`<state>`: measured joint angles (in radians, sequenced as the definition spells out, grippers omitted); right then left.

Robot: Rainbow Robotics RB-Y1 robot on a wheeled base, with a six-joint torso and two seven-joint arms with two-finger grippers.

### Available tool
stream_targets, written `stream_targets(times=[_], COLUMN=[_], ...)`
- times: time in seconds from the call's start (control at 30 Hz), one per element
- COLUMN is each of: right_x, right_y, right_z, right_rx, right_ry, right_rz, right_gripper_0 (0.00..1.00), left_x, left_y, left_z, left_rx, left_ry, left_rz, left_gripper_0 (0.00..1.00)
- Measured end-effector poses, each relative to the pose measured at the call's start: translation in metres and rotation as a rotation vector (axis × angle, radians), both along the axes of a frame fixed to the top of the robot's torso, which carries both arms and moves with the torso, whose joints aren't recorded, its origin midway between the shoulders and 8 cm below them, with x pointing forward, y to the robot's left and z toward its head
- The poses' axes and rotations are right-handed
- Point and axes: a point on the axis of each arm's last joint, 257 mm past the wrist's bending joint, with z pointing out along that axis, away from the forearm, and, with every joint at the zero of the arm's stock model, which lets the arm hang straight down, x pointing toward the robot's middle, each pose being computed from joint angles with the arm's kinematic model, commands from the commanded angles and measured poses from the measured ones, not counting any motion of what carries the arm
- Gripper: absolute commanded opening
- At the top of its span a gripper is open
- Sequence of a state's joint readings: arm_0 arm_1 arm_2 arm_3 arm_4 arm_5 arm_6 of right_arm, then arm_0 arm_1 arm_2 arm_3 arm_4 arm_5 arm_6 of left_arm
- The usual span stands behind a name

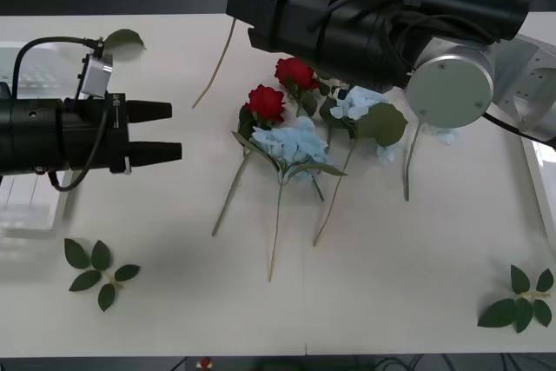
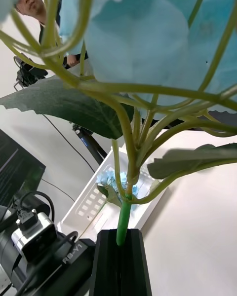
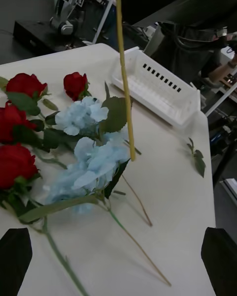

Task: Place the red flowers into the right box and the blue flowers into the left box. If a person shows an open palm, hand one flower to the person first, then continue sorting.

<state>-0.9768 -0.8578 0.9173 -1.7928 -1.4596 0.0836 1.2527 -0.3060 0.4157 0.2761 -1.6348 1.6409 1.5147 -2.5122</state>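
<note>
Above the table's far edge, right claw (image 2: 121, 256) pinches a blue flower's stem (image 2: 123, 222); left claw (image 1: 161, 132) gapes.

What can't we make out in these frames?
- Held blue flower, stem in the shut right claw: in the front view its head is cut off by the top edge.
- Left box contents: the held flower's leaves cover part in the right wrist view; the left arm covers it in the front view.
- Right box: cut off by the front view's right edge.
- Left claw: open, idle.
</note>
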Motion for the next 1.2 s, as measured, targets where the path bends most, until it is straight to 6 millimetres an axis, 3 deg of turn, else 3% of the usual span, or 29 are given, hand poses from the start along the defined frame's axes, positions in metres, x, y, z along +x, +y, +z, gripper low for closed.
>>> stream_targets(times=[0.23,0.57,0.73,0.9,0.93,0.97,1.0,1.07,1.13,1.2], right_x=[0.000,0.000,0.000,0.000,0.000,0.000,0.000,0.000,0.000,0.000], right_y=[0.000,0.000,0.000,0.000,0.000,0.000,0.000,0.000,0.000,0.000], right_z=[0.000,0.000,0.000,0.000,0.000,0.000,0.000,0.000,0.000,0.000], right_rx=[0.000,0.000,0.000,0.000,0.000,0.000,0.000,0.000,0.000,0.000], right_ry=[0.000,0.000,0.000,0.000,0.000,0.000,0.000,0.000,0.000,0.000], right_rz=[0.000,0.000,0.000,0.000,0.000,0.000,0.000,0.000,0.000,0.000], right_gripper_0=[0.00,0.00,0.00,0.00,0.00,0.00,0.00,0.00,0.00,0.00], left_x=[-0.004,0.009,0.011,0.010,0.010,0.010,0.010,0.010,0.010,0.010], left_y=[-0.045,-0.100,-0.117,-0.122,-0.122,-0.122,-0.122,-0.122,-0.122,-0.122], left_z=[-0.005,0.009,0.022,0.026,0.026,0.026,0.026,0.026,0.026,0.026], left_rx=[-0.093,-0.149,-0.166,-0.179,-0.179,-0.180,-0.181,-0.185,-0.185,-0.186], left_ry=[0.172,0.150,0.127,0.126,0.128,0.131,0.134,0.147,0.150,0.150], left_rz=[-0.016,-0.021,-0.042,-0.049,-0.048,-0.048,-0.047,-0.045,-0.045,-0.045], left_gripper_0=[1.00,1.00,1.00,1.00,0.87,0.66,0.35,0.09,0.01,0.00])
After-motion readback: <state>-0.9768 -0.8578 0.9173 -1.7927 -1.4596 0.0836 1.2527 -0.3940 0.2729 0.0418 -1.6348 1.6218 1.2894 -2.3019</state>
